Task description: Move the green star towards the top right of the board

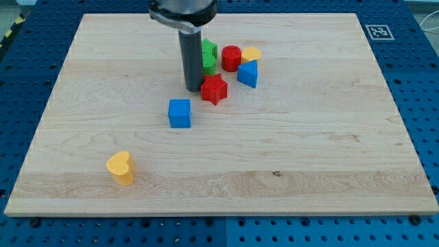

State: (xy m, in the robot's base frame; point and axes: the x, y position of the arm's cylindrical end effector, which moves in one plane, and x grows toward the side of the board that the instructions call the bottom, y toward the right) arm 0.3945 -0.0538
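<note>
Blue perforated tabletop (pixel 27 62) surrounds a pale wooden board (pixel 309 151) and carries a small black-and-white marker tag (pixel 376 31) at the view's top right corner. Near the board's top centre sits a tight cluster of blocks. The green star (pixel 208 56) lies at the cluster's left, partly hidden behind the dark rod, so only its right side shows. Just to its right stands a red cylinder (pixel 231 57), and beyond that a yellow block (pixel 252 53) whose shape cannot be made out, half covered by a blue triangular block (pixel 248 73) in front of it. A red star (pixel 214 89) sits below the green star, toward the view's bottom.

My tip (pixel 193 90) rests on the board just left of the red star, apparently touching or nearly touching it, and below-left of the green star. The arm has no end effector that opens or closes, only this rod, so nothing is grasped.

A blue cube (pixel 180 113) lies a little below the tip, apart from the cluster. A yellow heart (pixel 121 167) lies well apart, toward the view's bottom left.
</note>
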